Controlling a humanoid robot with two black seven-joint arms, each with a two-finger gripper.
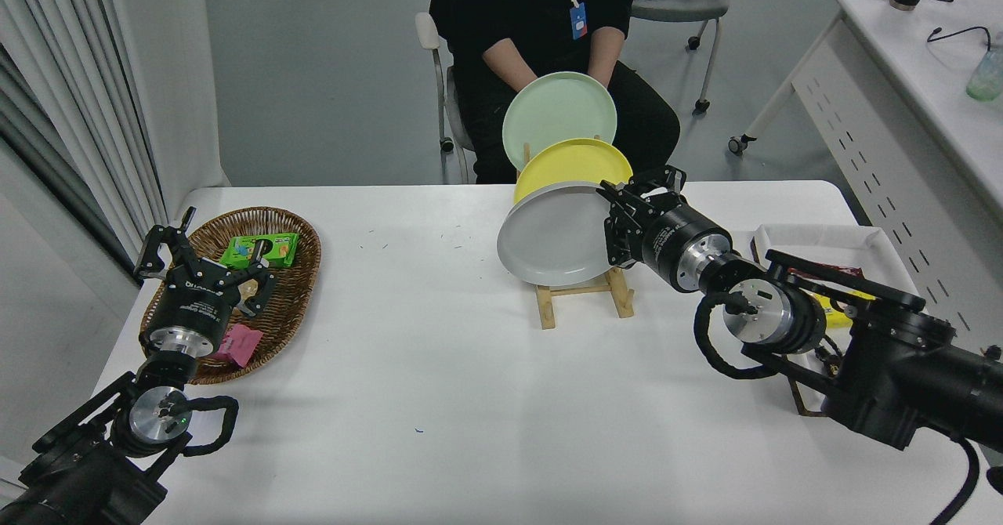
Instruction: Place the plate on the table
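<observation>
While the left gripper [205, 258] sits parked near the table's left edge, over a wicker basket [302, 290], its fingers spread wide and holding nothing, the right gripper [619, 223] reaches in from the right edge toward the far middle of the table [439, 400]. Its jaws are closed on the right rim of the plate [548, 235], a round light grey one with a shallow raised rim. The plate is held tilted, its face turned toward the camera and a little upward, and its lower edge hangs just above the wooden rack [584, 302] that stands near the far edge, slightly right of the middle. Whether the plate's bottom rim touches the rack cannot be told.

Behind the grey plate, a yellow plate [576, 161] stands upright in the rack, its lower part hidden by the grey one. Behind that stands a mint green plate [558, 110], nearest the far edge.

The basket holds a green packet [262, 249] and a pink packet [239, 345], the latter at the basket's near rim, just beside the left arm's wrist.

By the right edge lies a white tray [815, 235], partly hidden by the right arm; a red wrapper [842, 273] and something yellow [834, 313] show in it.

A person [548, 16] in dark clothes sits on a chair beyond the far edge, forearms lowered behind the green plate.
</observation>
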